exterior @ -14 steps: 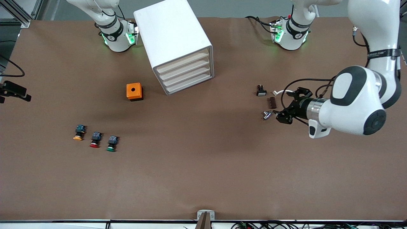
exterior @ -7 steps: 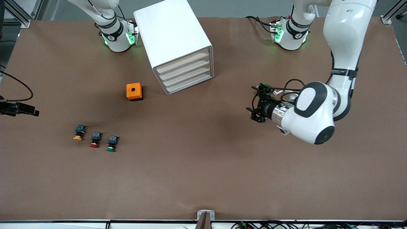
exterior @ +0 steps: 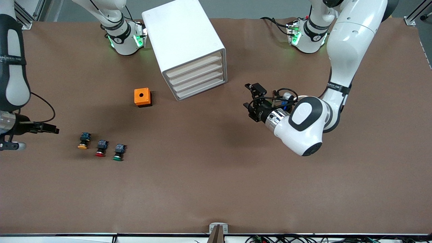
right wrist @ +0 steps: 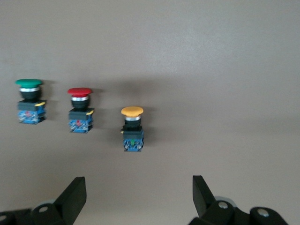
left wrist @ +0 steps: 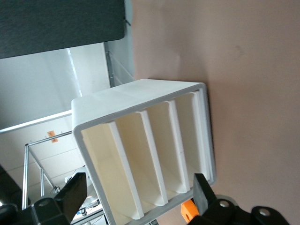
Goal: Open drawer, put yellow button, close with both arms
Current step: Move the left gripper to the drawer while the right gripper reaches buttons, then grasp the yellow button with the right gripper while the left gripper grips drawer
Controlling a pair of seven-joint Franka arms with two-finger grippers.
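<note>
At the right arm's end of the brown table (exterior: 216,189), the right gripper (exterior: 50,129) hangs high over bare tabletop just beside a row of three small push buttons, black fingers (right wrist: 72,194) spread apart, nothing between them. First in that row, closest to the gripper, the yellow button (exterior: 83,141) with orange-yellow mushroom cap and black-and-blue body lies on its side; then the red-capped button (exterior: 101,148); then the green-capped button (exterior: 118,152). Farther from the front camera sits a small orange box (exterior: 142,97) with a round hole on top. Beside it stands the large white boxy cabinet (exterior: 184,44), its four cream drawers all pushed in; the drawer (exterior: 194,65), uppermost, is closed. Toward the left arm's end, the left gripper (exterior: 252,101) hovers over the tabletop facing the cabinet's front, fingers (left wrist: 75,194) wide apart, empty.
</note>
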